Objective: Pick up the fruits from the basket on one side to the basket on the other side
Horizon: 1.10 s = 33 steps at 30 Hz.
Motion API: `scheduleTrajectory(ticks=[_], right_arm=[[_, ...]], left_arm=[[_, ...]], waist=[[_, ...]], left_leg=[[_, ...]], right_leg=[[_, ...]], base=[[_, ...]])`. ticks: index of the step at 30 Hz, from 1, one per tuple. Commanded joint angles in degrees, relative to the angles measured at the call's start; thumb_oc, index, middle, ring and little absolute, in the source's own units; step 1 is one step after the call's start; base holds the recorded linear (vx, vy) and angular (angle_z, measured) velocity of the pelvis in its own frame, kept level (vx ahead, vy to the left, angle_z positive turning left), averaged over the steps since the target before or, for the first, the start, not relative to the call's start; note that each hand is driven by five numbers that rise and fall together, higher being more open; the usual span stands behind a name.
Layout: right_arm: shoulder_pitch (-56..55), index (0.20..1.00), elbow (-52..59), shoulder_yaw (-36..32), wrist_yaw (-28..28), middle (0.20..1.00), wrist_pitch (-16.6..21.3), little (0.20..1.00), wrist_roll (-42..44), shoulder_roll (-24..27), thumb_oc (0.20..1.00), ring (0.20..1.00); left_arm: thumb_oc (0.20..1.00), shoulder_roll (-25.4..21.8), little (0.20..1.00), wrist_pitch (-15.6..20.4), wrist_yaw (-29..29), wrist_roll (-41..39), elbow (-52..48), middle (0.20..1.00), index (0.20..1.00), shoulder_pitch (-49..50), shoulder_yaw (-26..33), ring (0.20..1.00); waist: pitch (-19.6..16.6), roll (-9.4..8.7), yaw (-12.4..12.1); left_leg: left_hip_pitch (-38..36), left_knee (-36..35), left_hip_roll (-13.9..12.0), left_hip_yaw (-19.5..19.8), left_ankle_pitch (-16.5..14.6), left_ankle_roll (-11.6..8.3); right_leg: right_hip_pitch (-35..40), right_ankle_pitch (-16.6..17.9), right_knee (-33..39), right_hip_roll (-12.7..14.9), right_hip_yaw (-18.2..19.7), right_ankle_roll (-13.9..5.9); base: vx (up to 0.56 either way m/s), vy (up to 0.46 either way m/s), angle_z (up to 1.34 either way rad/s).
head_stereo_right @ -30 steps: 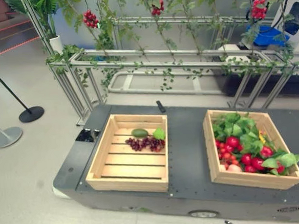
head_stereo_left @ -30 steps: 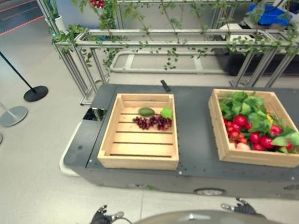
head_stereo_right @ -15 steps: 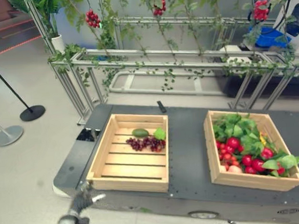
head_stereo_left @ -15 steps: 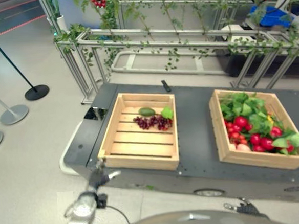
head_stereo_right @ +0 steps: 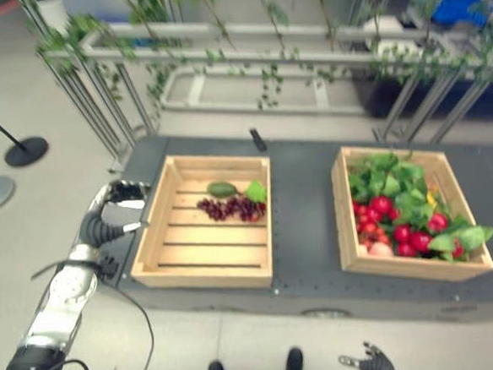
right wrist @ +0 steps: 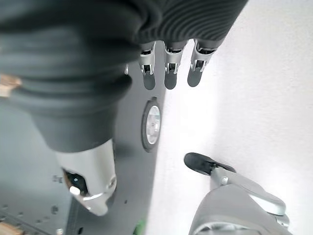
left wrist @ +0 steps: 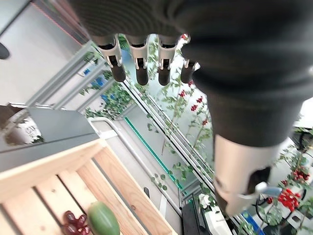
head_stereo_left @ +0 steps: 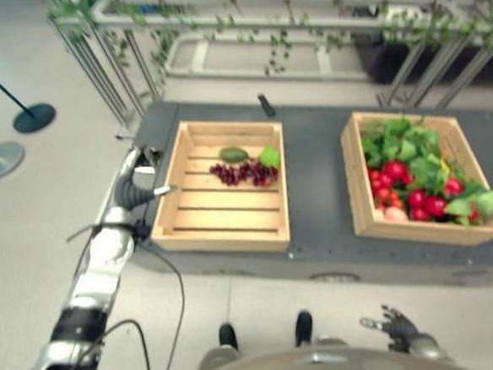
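While my right hand (head_stereo_left: 400,322) hangs in front of the platform, a little above its top, with relaxed fingers and nothing in it, my left hand (head_stereo_left: 134,191) has come up from the bottom of the head views over the last second and now sits just outside the outer wall of the left crate (head_stereo_left: 175,234), level with its middle slats. I also see the head camera has tipped downward, so the whole scene sits differently; the crates themselves have not moved on the dark platform (head_stereo_left: 316,180).

Seen from its wrist camera, the left hand (left wrist: 142,63) has its fingers straight and spread, thumb apart, holding nothing. Below them I see the avocado (left wrist: 103,220) and the edge of the grapes (left wrist: 74,226) on the slats.

That crate holds just the avocado (head_stereo_left: 233,154), the purple grapes (head_stereo_left: 242,173) and a green leaf (head_stereo_left: 269,156). All the rest, the red fruits (head_stereo_left: 414,201) among leaves, lies in the right crate (head_stereo_left: 359,202), well apart from either hand.

I judge this is the approach only: nothing has been lifted, and my raised left arm is on the side away from the full crate.
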<state>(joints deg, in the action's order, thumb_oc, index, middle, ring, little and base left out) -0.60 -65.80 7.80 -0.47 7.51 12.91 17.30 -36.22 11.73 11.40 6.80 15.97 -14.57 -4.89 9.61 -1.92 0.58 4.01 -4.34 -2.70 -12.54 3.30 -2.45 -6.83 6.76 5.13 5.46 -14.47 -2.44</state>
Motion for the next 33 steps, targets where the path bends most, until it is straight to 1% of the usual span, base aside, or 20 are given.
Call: scheduleTrajectory(ticks=[1,2,5,6,8,9,10,12,13,17,18,21,26,33], right_arm=[[3.96,1.0,3.41,4.75,-0.66,1.0,1.48,1.0,-0.53,2.98,1.0,1.0],[4.56,1.0,4.05,5.28,-0.94,1.0,1.69,1.0,-0.55,3.37,1.0,1.0],[5.92,1.0,6.35,6.72,-1.35,1.0,2.24,1.0,-0.7,4.29,1.0,1.0],[5.94,1.0,6.36,6.64,-1.35,1.0,2.22,1.0,-0.71,4.26,1.0,1.0],[7.73,1.0,7.17,7.82,-2.24,1.0,2.71,1.0,-0.8,5.26,1.0,1.0],[8.72,1.0,8.95,8.5,-2.72,1.0,3.13,1.0,-1.04,5.91,1.0,1.0],[8.74,1.0,8.95,8.47,-2.72,1.0,3.12,1.0,-1.04,5.89,1.0,1.0],[9.84,1.0,12.43,9.14,-3.47,1.0,4.01,1.0,-1.04,6.93,1.0,1.0],[9.84,1.0,12.44,9.11,-3.47,1.0,4.0,1.0,-1.04,6.91,1.0,1.0],[10.72,1.0,16.19,9.43,-4.14,1.0,5.27,1.0,-0.19,7.86,1.0,1.0],[10.72,1.0,17.84,9.4,-4.29,1.0,5.55,1.0,-0.16,8.19,1.0,1.0],[10.89,1.0,20.93,9.2,-5.07,1.0,6.55,1.0,0.67,8.81,1.0,1.0],[11.71,1.0,23.7,8.76,-6.37,1.0,7.79,1.0,1.68,9.15,1.0,1.0],[12.41,1.0,25.7,8.35,-7.56,1.0,8.69,1.0,2.8,9.53,1.0,1.0]], left_arm=[[1.0,-4.31,1.0,1.08,4.66,3.51,3.62,1.0,1.0,-10.78,-1.81,1.0],[1.0,-4.83,1.0,1.0,5.27,3.66,4.4,1.0,1.0,-12.7,-2.7,1.0],[1.0,-6.15,1.0,0.18,7.0,4.51,9.0,1.0,1.0,-19.06,-6.44,1.0],[1.0,-6.15,1.0,0.24,7.04,4.49,9.16,1.0,1.0,-19.27,-6.6,1.0],[1.0,-7.01,1.0,-0.34,8.37,4.8,12.19,1.0,1.0,-24.24,-9.52,1.0],[1.0,-8.19,1.0,-0.64,8.92,5.63,13.22,1.0,1.0,-26.37,-11.02,1.0],[1.0,-8.2,1.0,-0.62,8.94,5.62,13.28,1.0,1.0,-26.47,-11.09,1.0],[1.0,-9.4,1.0,-1.07,9.97,6.29,14.97,1.0,1.0,-29.19,-12.82,1.0],[1.0,-9.4,1.0,-1.05,9.98,6.28,15.02,1.0,1.0,-29.26,-12.87,1.0],[1.0,-11.32,1.0,-1.4,11.2,7.07,17.18,1.0,1.0,-32.3,-14.86,1.0],[1.0,-11.94,1.0,-1.5,11.43,7.29,17.42,1.0,1.0,-32.62,-14.97,1.0],[1.0,-13.2,1.0,-1.82,12.27,7.05,18.77,1.0,1.0,-34.4,-15.84,1.0],[1.0,-15.62,1.0,-1.86,12.76,6.85,20.51,1.0,1.0,-36.51,-17.16,1.0],[1.0,-17.53,1.0,-2.54,12.71,7.19,20.87,1.0,1.0,-39.52,-19.82,1.0]], waist=[[4.08,-0.53,1.8],[4.59,-0.56,2.09],[6.62,-0.53,3.15],[6.58,-0.54,3.07],[8.54,-0.6,3.78],[10.05,-0.85,4.39],[9.97,-0.86,4.35],[11.64,-1.36,5.17],[11.55,-1.36,5.13],[13.31,-2.05,6.14],[13.72,-1.94,6.32],[15.03,-2.37,7.1],[16.11,-2.38,7.65],[17.64,-2.2,7.84]], left_leg=[[4.71,7.82,1.49,1.37,-6.3,0.53],[6.09,8.48,1.4,1.36,-6.0,0.48],[9.95,11.22,1.09,1.09,-6.52,0.32],[10.1,11.33,1.07,1.09,-6.56,0.32],[13.42,13.75,0.42,0.55,-6.94,0.24],[15.86,16.09,-0.13,0.4,-7.48,0.37],[16.05,16.24,-0.15,0.39,-7.55,0.38],[19.91,19.32,-1.16,-0.38,-8.38,0.67],[20.07,19.41,-1.18,-0.4,-8.42,0.68],[25.62,23.6,-2.27,-0.56,-9.34,0.98],[26.3,24.9,-2.67,0.19,-11.14,0.56],[30.61,28.79,-3.25,0.37,-12.34,0.95],[36.4,33.7,-4.07,0.36,-13.88,1.63],[41.85,38.6,-4.46,1.25,-15.42,2.07]], right_leg=[[-4.06,-7.23,-9.64,2.02,-1.45,-4.22],[-5.28,-7.01,-9.97,2.32,-1.35,-4.19],[-8.93,-7.27,-11.66,2.67,-1.06,-4.23],[-9.06,-7.28,-11.72,2.68,-1.04,-4.23],[-12.61,-7.22,-13.18,2.94,-0.46,-4.1],[-15.25,-7.31,-15.22,3.15,0.16,-4.01],[-15.43,-7.35,-15.34,3.16,0.18,-4.01],[-19.81,-7.4,-17.87,3.53,1.03,-3.92],[-19.97,-7.42,-17.94,3.53,1.06,-3.91],[-24.92,-7.5,-20.31,3.61,1.8,-3.88],[-25.6,-8.9,-21.51,3.22,2.39,-4.39],[-29.86,-9.56,-24.71,3.0,2.99,-4.12],[-35.77,-10.74,-29.34,2.92,3.73,-3.88],[-40.96,-12.33,-33.97,3.19,3.88,-3.55]], base=[[-0.12,0.011,-0.09],[-0.08,-0.003,-0.13],[-0.06,-0.003,-0.06],[-0.05,-0.013,-0.09],[-0.08,-0.015,-0.24],[-0.08,-0.009,-0.24],[-0.07,-0.004,-0.16],[-0.07,0.011,-0.07],[-0.06,0.001,-0.14],[-0.03,-0.012,-0.15],[0.02,-0.008,-0.06],[-0.03,-0.011,-0.11],[-0.03,-0.003,-0.07],[-0.02,-0.018,-0.05]])
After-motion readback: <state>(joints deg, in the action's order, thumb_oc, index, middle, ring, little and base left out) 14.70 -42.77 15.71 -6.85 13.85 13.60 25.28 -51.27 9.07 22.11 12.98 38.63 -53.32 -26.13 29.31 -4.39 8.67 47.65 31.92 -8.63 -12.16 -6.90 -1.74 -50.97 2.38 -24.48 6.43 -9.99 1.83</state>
